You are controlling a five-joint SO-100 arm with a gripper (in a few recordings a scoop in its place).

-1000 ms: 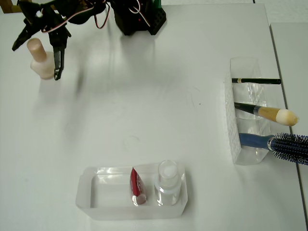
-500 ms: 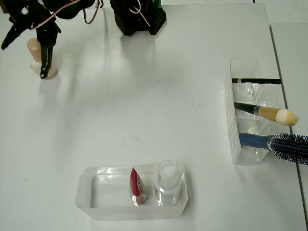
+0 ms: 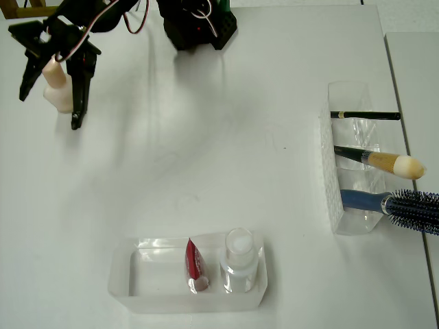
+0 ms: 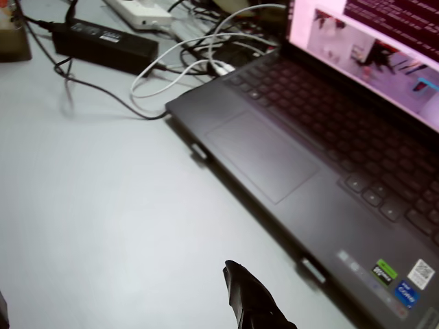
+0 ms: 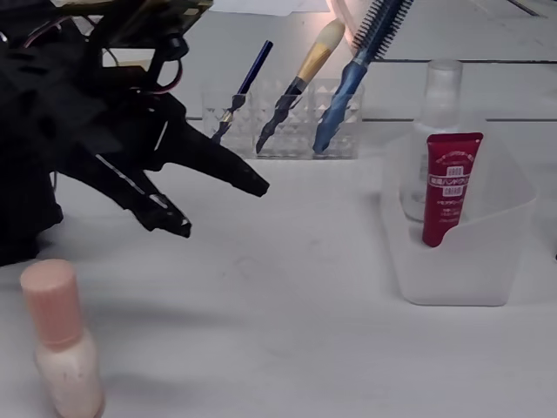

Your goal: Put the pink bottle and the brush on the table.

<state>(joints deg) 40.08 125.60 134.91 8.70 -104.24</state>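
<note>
In the fixed view the pink bottle (image 5: pixel 59 348) stands upright on the white table (image 5: pixel 287 313) at the near left, free of any grip. Just behind and above it the black gripper (image 5: pixel 226 207) is spread wide with nothing between its 2 fingers (image 5: pixel 244 177), which point toward the middle of the table. In the overhead view the gripper (image 3: pixel 49 103) straddles the bottle (image 3: pixel 56 86) at the top left, 1 finger on either side; whether either touches it I cannot tell. To the right in the fixed view a frosted tray (image 5: pixel 487 252) holds a red tube (image 5: pixel 446 187) and a clear bottle (image 5: pixel 431 131) behind it. Farthest back a clear holder (image 5: pixel 287 122) carries 3 items leaning in separate slots: a thin stick (image 5: pixel 244 87), the brush (image 5: pixel 305 74) with its cream tip up, and a blue hairbrush (image 5: pixel 361 57). In the overhead view the brush (image 3: pixel 381 161) sits in the middle slot at the right edge.
</note>
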